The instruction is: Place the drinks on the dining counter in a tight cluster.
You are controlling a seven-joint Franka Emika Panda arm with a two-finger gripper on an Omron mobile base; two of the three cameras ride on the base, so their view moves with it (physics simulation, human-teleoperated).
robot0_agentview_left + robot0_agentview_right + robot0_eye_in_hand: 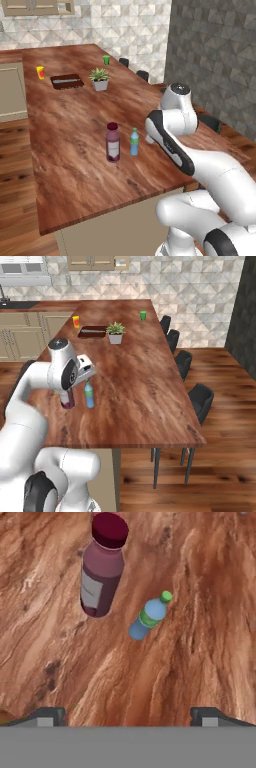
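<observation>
Two drinks stand upright and close together on the reddish-brown dining counter (pixel 75 125): a stout purple-capped bottle (pixel 113 142) with a white label, and to its right a small light-blue bottle (pixel 134 142) with a green cap. Seen from the hand, the purple bottle (pixel 102 567) and the blue bottle (pixel 149 616) lie below and ahead of my gripper (pixel 129 716). It hangs above them, open, with nothing between its fingertips (pixel 50 714). In the right base view my hand (pixel 84 369) hovers over the blue bottle (pixel 89 395), and the arm partly hides the purple bottle (pixel 68 399).
Farther along the counter are a potted plant (pixel 99 79), a dark rectangular tray (pixel 66 81), a small orange cup (pixel 40 72) and a small green cup (pixel 106 60). Dark stools (pixel 200 398) line the counter's right side. Bare wood lies to the bottles' right.
</observation>
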